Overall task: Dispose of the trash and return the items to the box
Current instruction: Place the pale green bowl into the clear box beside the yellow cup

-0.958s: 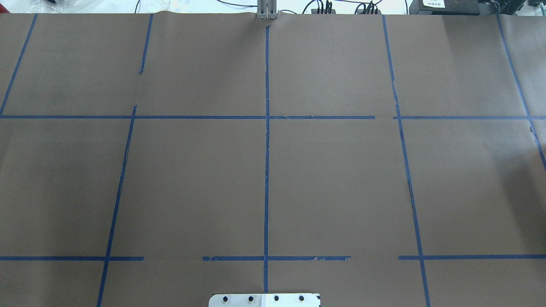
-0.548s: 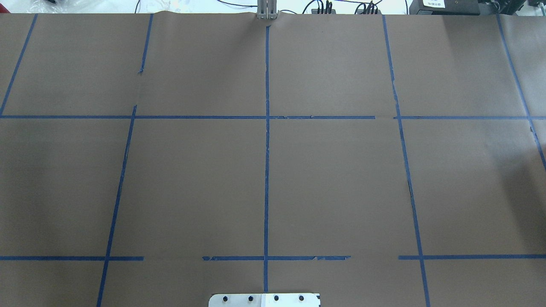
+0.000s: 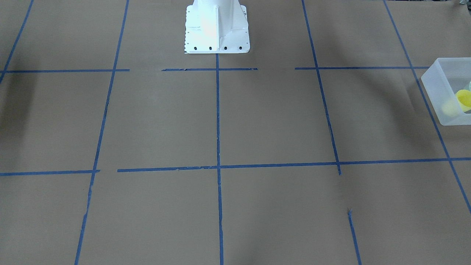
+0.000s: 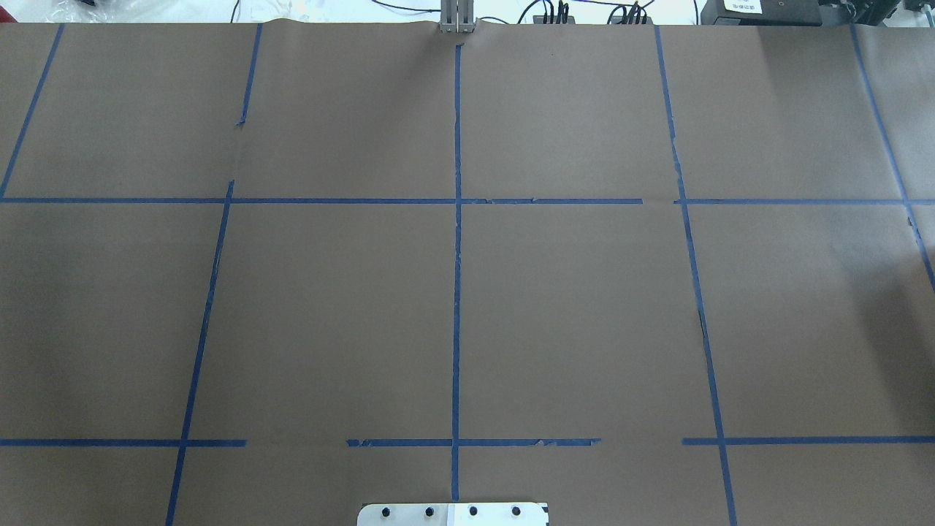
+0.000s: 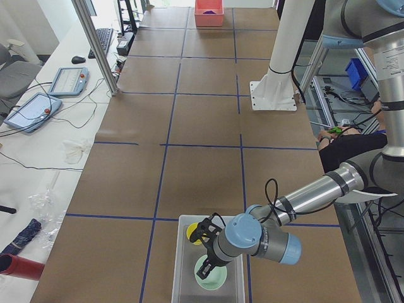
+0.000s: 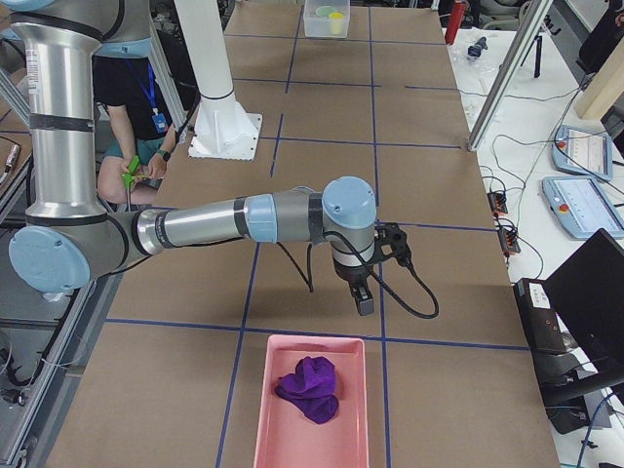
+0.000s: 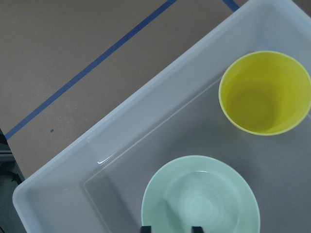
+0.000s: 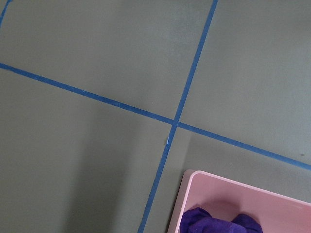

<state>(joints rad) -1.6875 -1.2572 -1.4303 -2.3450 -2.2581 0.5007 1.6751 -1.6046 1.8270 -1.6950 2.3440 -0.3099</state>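
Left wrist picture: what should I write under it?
Inside the frosted box, yellow cup and mint-green bowl sit apart below the left gripper.

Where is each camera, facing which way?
Front-facing: across table, facing pedestal; box at edge.
Overhead: behind robot, forward-down; base plate only.
Exterior left: table end; left arm above box.
Exterior right: opposite end; right arm near pink tray.
Left wrist: down into box; claw over bowl.
Right wrist: down; tray corner.
Side views share box, tray.
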